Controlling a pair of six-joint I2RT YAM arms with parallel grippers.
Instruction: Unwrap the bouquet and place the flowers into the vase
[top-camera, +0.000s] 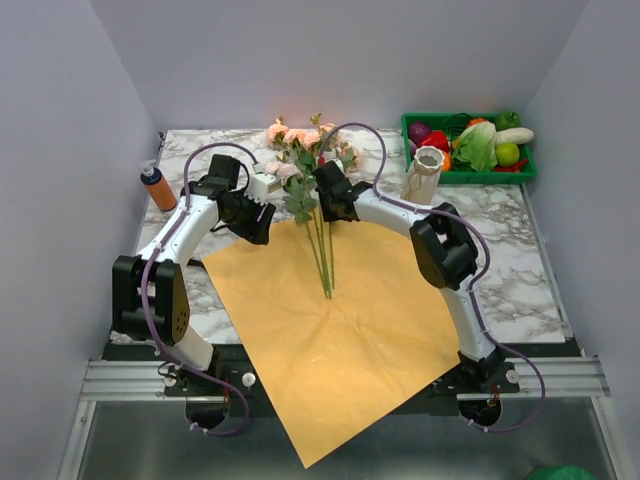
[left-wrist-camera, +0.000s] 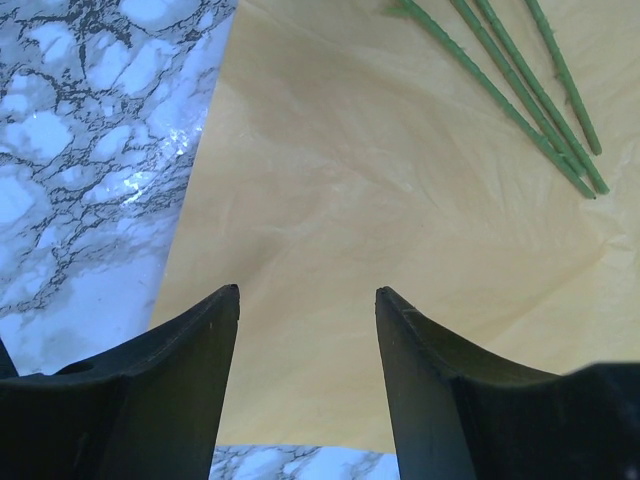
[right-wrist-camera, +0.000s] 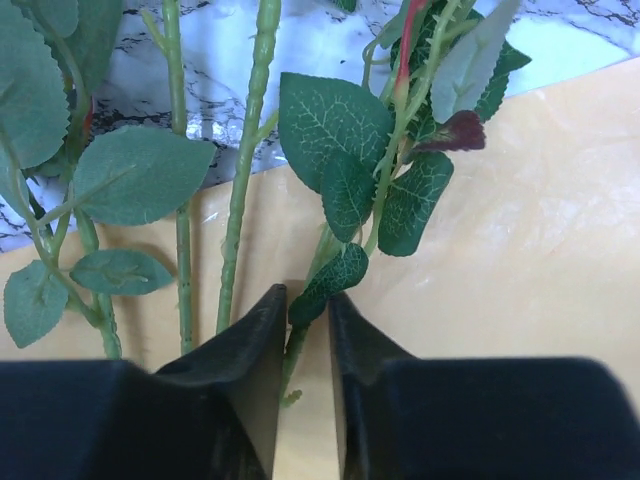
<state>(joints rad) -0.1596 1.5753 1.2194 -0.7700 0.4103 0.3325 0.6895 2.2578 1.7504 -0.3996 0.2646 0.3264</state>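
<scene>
The bouquet lies unwrapped: its orange paper is spread flat on the marble table. The flowers, peach-pink roses, lie with their heads past the paper's far edge and their green stems across it. My right gripper is down at the leafy part, its jaws narrowed on one flower stem and a small leaf. To the left, my left gripper hangs open over the paper's left edge with nothing between its fingers; stem ends show ahead of it. The vase stands at the back right.
A green crate of vegetables sits behind the vase at the back right. An orange bottle with a black cap stands at the far left. A small white block is part of my left wrist. The paper's near corner hangs over the table's front edge.
</scene>
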